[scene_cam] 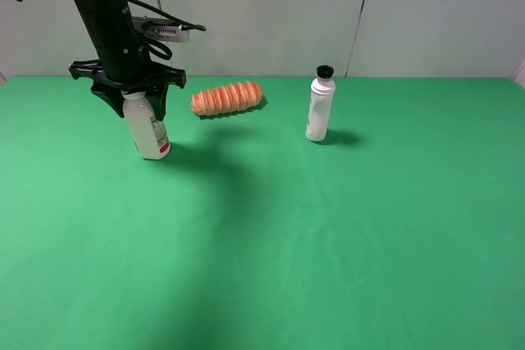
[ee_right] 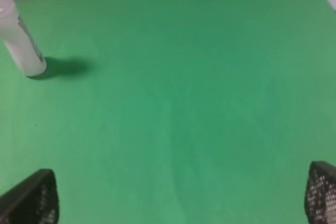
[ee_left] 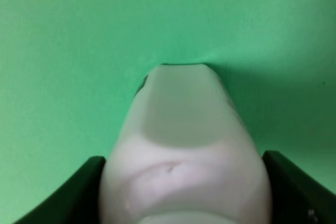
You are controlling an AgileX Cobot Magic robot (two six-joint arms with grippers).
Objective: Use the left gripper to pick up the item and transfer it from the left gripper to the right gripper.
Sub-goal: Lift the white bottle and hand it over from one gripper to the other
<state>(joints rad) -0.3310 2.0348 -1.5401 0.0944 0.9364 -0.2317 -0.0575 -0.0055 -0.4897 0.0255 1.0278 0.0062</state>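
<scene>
The item, a wide white bottle with a red patch low on its label, stands at the left of the green table, leaning slightly. My left gripper comes down from above, and its black fingers close on the bottle's top, hiding the cap. In the left wrist view the bottle fills the gap between the two fingers, which touch its sides. My right gripper is open and empty above bare cloth. It is out of the exterior high view.
An orange ribbed roll lies right of the item. A slim white bottle with a black cap stands further right and also shows in the right wrist view. The green cloth covers the table.
</scene>
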